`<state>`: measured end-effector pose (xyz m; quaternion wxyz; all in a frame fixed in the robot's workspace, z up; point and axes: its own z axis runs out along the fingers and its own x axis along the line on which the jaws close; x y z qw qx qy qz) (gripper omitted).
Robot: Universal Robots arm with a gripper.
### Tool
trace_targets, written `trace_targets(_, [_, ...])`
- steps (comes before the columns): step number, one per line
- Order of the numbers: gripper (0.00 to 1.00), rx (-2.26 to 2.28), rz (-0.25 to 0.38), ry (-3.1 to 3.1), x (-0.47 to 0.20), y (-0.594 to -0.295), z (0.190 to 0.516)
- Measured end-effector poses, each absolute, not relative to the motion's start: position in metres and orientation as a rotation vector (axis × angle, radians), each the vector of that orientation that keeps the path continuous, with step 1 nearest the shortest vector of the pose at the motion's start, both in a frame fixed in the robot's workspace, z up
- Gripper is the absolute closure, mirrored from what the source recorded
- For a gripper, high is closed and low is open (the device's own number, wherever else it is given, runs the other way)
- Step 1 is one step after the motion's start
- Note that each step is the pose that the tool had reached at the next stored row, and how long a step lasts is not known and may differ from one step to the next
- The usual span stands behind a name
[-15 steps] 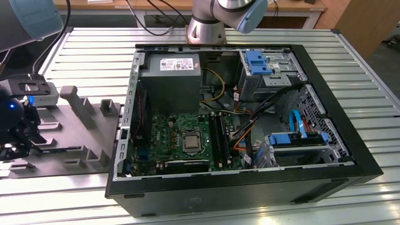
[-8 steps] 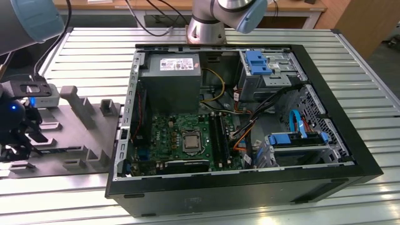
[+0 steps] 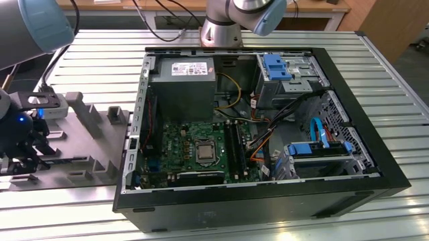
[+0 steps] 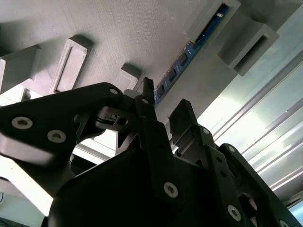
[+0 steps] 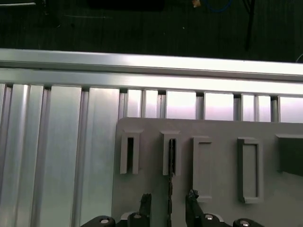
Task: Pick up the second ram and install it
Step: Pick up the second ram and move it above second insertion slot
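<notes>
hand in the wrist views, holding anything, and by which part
Nothing held: the open hand straddles the long blue circuit-board stick standing in its grey slotted holder.

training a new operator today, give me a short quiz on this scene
1. True or false: the gripper holds the second ram above the computer case.
2. Where does the second ram stand? A) in the grey holder tray B) in a motherboard slot C) flat on the bare table
3. Fill in: straddling the ram, the gripper is ____.
Key: 1 false; 2 A; 3 open.
</notes>
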<state>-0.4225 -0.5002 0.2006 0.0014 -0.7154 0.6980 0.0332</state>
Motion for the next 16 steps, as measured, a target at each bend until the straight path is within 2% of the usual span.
trace_targets(9, [0.58, -2.245, 0.104, 2.191, -0.4225, -0.5002, 0.2002])
trace_targets(11, [0.6, -2.245, 0.104, 2.191, -0.4225, -0.5002, 0.2002])
trace_targets(12, [0.67, -2.245, 0.104, 2.191, -0.4225, -0.5002, 0.2002])
trace_targets(16, [0.67, -2.245, 0.104, 2.191, -0.4225, -0.5002, 0.2001])
